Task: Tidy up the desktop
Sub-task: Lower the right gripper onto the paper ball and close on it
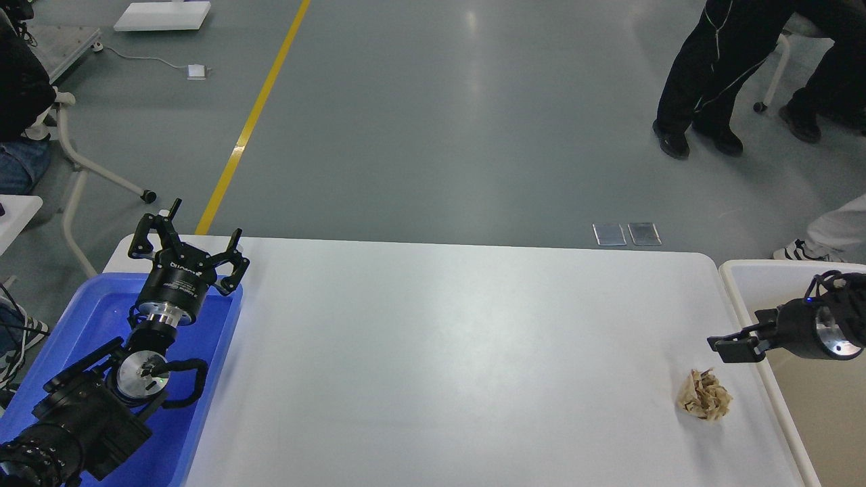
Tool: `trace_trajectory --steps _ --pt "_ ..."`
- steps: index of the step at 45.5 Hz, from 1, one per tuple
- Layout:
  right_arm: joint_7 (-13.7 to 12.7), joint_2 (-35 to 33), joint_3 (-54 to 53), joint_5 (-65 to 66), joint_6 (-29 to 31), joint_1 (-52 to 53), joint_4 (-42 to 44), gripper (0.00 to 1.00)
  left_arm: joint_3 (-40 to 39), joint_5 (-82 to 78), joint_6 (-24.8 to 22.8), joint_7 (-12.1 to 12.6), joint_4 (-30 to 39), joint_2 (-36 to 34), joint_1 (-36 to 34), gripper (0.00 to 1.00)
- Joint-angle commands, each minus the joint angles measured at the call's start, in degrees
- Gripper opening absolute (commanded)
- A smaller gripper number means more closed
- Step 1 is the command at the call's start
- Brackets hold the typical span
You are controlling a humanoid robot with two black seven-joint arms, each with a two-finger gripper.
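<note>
The white desktop (pixel 440 352) fills the middle of the head view. A crumpled tan paper ball (pixel 704 396) lies on it near the right edge. My right gripper (pixel 778 314) hovers just above and to the right of the ball, over the seam between the desktop and the bin. Its fingers are spread and it holds nothing. My left gripper (pixel 203 224) is open and empty above the far end of the blue tray (pixel 81 338), at the desktop's left rear corner.
The blue plastic tray lies along the desktop's left side, under my left arm. An off-white bin with a beige bottom (pixel 812 406) stands against the right edge. People's legs (pixel 710 74) and chair frames stand on the grey floor beyond.
</note>
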State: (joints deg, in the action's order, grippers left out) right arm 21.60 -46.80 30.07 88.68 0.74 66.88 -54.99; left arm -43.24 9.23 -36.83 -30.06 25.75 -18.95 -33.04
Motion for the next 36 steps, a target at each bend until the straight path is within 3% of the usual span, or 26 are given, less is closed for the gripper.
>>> trace_trajectory --steps 1,14,36 --pt "0.0 1.0 0.2 4.0 -0.9 -2.1 -2.5 1.00 0.0 0.0 0.0 0.0 0.0 0.0 0.0 1.00" --pt "0.0 5.0 -1.9 3.3 -0.9 -7.5 -0.6 1.00 0.0 0.0 0.0 0.0 0.0 0.0 0.0 1.00" --pt "0.0 9.2 -4.8 3.1 -1.0 -13.2 9.9 1.00 0.0 0.0 0.0 0.0 0.0 0.0 0.0 1.00"
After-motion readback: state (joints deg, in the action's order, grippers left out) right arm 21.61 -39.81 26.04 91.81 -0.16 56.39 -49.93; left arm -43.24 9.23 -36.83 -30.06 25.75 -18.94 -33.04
